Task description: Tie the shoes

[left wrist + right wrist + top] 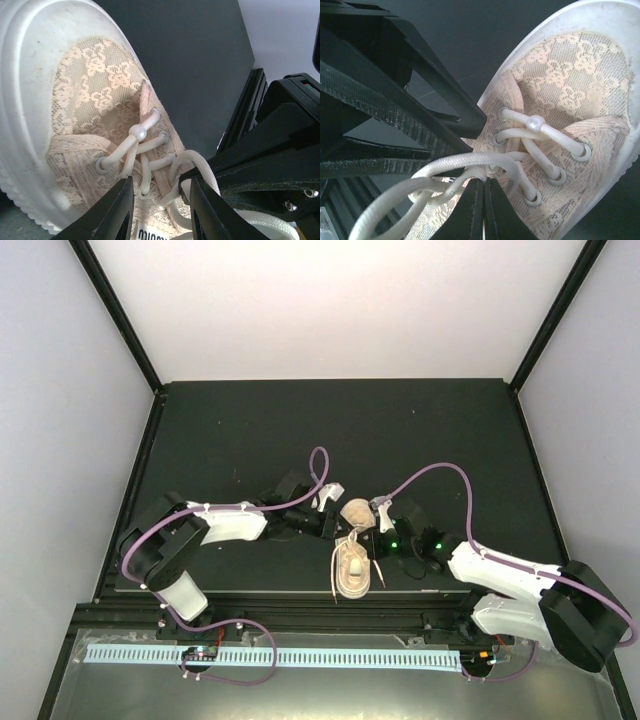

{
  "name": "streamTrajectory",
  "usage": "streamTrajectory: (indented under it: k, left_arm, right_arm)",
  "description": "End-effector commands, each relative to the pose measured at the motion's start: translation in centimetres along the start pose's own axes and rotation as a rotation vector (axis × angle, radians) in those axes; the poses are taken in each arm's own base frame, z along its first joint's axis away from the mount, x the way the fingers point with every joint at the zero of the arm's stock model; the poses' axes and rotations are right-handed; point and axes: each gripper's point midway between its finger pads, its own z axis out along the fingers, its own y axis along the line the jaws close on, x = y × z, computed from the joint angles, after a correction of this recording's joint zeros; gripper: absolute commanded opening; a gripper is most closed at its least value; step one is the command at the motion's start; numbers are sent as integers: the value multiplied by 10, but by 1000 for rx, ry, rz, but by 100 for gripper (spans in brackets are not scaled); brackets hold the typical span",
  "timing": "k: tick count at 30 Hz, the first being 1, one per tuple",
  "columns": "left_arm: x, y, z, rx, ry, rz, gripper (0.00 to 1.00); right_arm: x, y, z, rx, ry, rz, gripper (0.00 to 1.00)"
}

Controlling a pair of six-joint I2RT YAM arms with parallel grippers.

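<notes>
Dark matte table (400,430) fills the floor of a white-walled booth (330,300). The sneaker (352,565) lies toward 6 o'clock of the table's middle, close to the near edge, between the two arms. Its cream laces (335,575) trail off at 4 and 8 o'clock.

The left gripper (160,182) hangs over the tongue with its jaws apart. A lace loop (192,160) curls against the finger at 3 o'clock. From this wrist the toe cap sits toward 11 o'clock, and a small pearl bead (138,132) sits on the top lace crossing.

The right gripper (483,182) is clenched, its fingers pressed together. Loose lace strands run right at its tips, but I cannot tell whether one is pinched.
</notes>
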Motion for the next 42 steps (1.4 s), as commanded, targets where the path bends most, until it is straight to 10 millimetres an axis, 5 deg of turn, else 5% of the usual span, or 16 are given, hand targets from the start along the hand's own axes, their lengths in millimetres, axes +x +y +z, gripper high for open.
streamTrajectory:
  k: [1, 35, 42]
  left_arm:
    - [1, -14, 6, 78, 13, 43, 34]
    - [-4, -17, 16, 122, 16, 17, 42]
    - [4, -18, 18, 139, 40, 15, 33]
  right_arm:
    - [-4, -1, 0, 5, -25, -17, 2]
    - [-2, 1, -2, -7, -24, -19, 2]
    - [-2, 1, -2, -5, -23, -20, 2]
